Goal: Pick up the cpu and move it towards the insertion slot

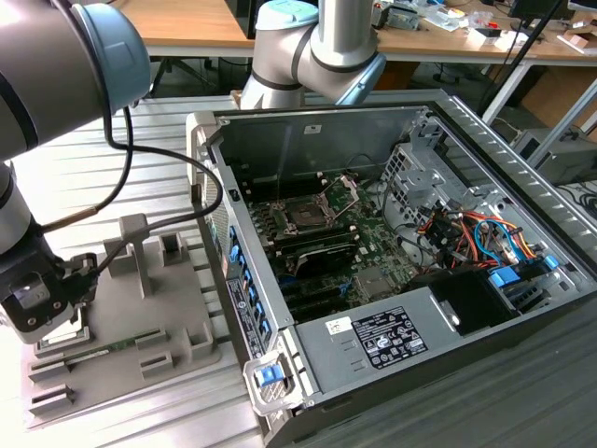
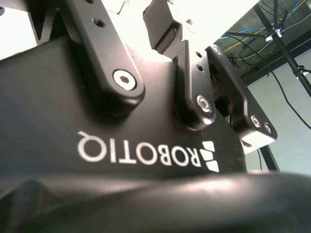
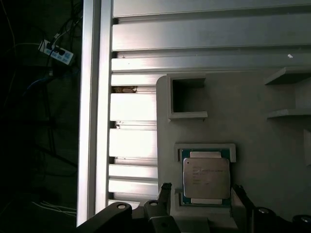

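Observation:
The cpu [image 3: 206,177], a flat square chip with a pale metal top, lies in a shallow nest on the grey fixture plate [image 3: 272,145]. In the first wrist view my gripper [image 3: 203,194] is open. One fingertip [image 3: 165,190] stands on each side of the chip, and neither touches it. In the exterior view the gripper [image 1: 56,329] hangs low over the fixture plate [image 1: 121,327] at the exterior view's left, and its body hides part of the chip. The insertion slot [image 1: 306,215] sits inside the open computer case, with its metal retaining plate [image 1: 341,191] hinged up.
The open computer case [image 1: 438,345] fills the exterior view's right, with a tall side wall [image 1: 233,280] facing the fixture. Raised grey blocks [image 1: 140,247] stand on the plate. A black cable [image 1: 159,159] loops from the arm. The slatted aluminium table's edge [image 3: 92,121] runs near the nest.

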Robot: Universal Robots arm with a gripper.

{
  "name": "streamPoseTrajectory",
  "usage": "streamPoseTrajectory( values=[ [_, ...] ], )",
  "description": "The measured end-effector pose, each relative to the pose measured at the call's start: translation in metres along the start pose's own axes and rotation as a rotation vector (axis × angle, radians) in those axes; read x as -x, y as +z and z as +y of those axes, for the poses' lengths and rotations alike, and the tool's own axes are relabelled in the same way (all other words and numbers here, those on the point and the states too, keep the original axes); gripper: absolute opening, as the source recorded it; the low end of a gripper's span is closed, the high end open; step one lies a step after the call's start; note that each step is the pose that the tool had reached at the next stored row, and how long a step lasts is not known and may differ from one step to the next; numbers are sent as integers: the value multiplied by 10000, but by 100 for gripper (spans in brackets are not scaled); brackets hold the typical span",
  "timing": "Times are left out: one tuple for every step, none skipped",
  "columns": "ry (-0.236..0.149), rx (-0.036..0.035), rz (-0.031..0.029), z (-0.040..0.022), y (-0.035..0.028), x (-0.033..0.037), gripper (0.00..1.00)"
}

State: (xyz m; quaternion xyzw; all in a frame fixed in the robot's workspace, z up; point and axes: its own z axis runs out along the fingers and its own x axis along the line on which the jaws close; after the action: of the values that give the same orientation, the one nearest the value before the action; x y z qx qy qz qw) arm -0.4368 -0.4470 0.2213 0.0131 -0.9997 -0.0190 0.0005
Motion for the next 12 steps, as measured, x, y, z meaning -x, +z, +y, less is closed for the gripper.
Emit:
streamPoseTrajectory(
  values=[
    [0, 0, 0, -1, 1, 0, 60],
    [0, 1, -1, -2, 3, 0, 60],
    [0, 1, -1, -4, 5, 0, 60],
    [0, 0, 0, -5, 7, 0, 60],
    [-1, 0, 0, -7, 9, 0, 60],
    [-1, 0, -1, -8, 10, 0, 60],
    [-1, 0, -1, -8, 11, 0, 60],
    [-1, 0, 0, -10, 13, 0, 60],
    [-1, 0, 1, -11, 14, 0, 60],
    [-1, 0, 0, -11, 16, 0, 60],
    [-1, 0, 0, -12, 18, 0, 60],
    [-2, 0, 0, -13, 19, 0, 60]
  ],
)
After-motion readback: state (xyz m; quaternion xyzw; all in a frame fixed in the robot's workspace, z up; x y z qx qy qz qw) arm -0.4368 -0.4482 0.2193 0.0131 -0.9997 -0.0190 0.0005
